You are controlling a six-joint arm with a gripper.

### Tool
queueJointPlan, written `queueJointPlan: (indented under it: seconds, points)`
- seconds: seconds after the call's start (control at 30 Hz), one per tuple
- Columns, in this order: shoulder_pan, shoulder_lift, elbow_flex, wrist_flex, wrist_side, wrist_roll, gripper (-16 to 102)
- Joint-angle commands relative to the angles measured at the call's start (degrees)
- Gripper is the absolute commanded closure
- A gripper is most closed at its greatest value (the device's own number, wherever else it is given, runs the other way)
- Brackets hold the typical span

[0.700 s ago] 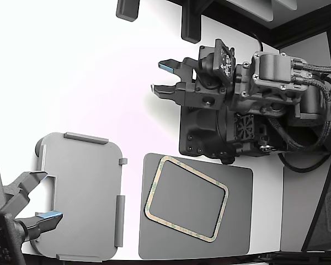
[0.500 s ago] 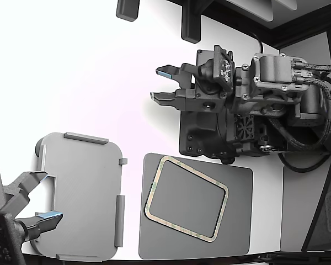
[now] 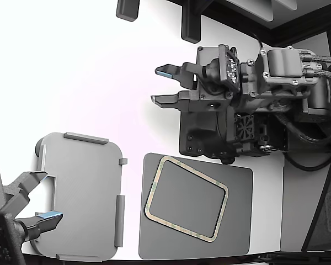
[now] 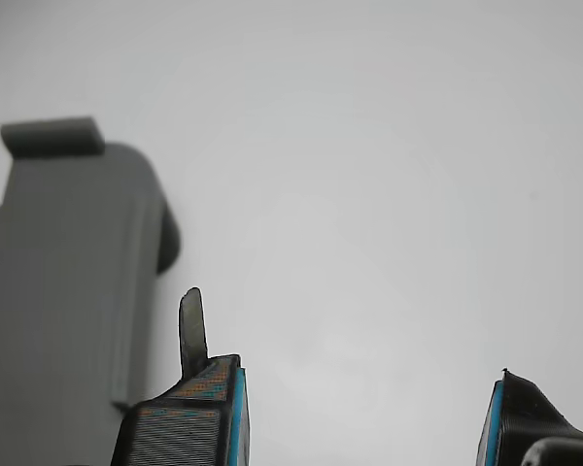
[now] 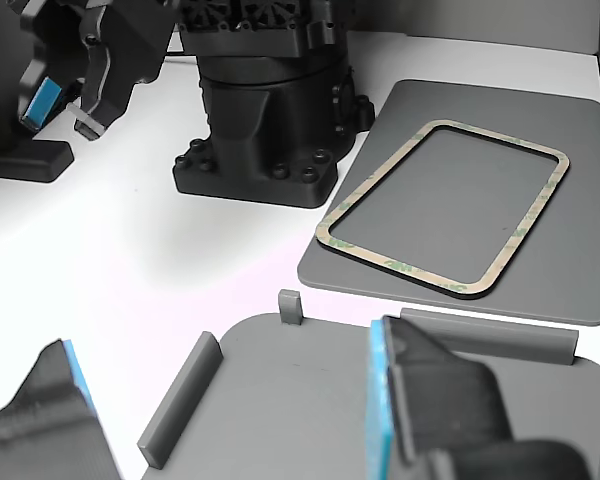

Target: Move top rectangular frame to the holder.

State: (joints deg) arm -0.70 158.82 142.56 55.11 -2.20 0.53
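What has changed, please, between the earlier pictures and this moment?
The upper arm's wrist swung a little toward the exterior view's right, and its open pincer dipped slightly toward the plain dark grey mat; it grasped nothing. The thin rectangular frame with the mottled tan-green rim on the mat, the light grey rounded-rectangle tray and the second arm's pincer stayed put.

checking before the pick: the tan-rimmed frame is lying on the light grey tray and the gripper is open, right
Not quite. The frame lies on the dark grey mat, not on the light grey tray, which sits apart from the mat on the exterior view's left. The exterior view shows this. The rest holds: the gripper is open.
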Motion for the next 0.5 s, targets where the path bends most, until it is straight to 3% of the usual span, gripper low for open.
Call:
queueJointPlan:
  seconds: [0.0,0.13,0.2,0.27,0.4,0.47]
  points:
    - [1.3,-1.5,-4.2,-0.1,-1.5,-3.9,-14]
    - [5.8,-6.2,-10.7,5.8,-2.9,-11.7,-10]
    - [9.1,-8.6,-14.5,9.5,-1.2,-14.8,4]
    - [13.1,-11.5,-19.0,13.2,2.0,-16.0,30]
    - [23.3,-20.6,-28.7,20.1,10.5,-15.5,30]
    - [27.7,-25.5,-33.0,23.0,13.2,-15.6,17]
